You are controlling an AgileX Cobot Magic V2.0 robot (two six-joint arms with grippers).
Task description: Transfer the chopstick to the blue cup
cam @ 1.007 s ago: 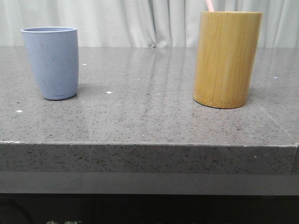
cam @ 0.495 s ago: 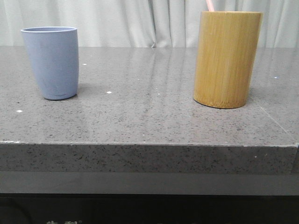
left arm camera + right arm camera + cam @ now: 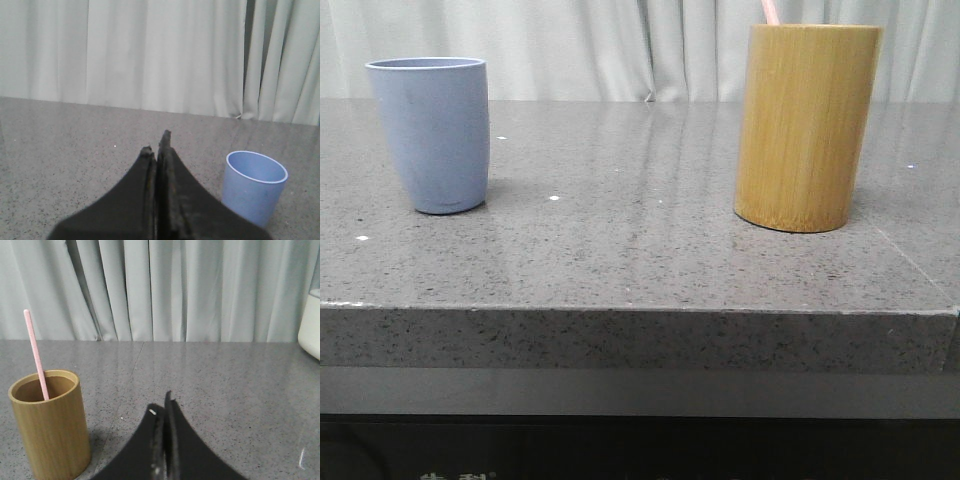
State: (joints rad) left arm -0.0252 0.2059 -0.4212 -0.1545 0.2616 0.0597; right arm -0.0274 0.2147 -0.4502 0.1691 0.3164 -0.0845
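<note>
The blue cup (image 3: 430, 133) stands upright at the left of the grey table; it also shows in the left wrist view (image 3: 254, 186), empty. A pale pink chopstick (image 3: 36, 352) stands leaning inside the tan bamboo holder (image 3: 806, 126); only its tip (image 3: 769, 11) shows above the rim in the front view. My left gripper (image 3: 156, 142) is shut and empty, set back from the blue cup. My right gripper (image 3: 161, 404) is shut and empty, apart from the bamboo holder (image 3: 48, 431). Neither gripper shows in the front view.
The table's front edge (image 3: 640, 310) runs across the front view. Pale curtains (image 3: 620, 45) hang behind the table. A white object (image 3: 310, 325) stands at the far edge of the right wrist view.
</note>
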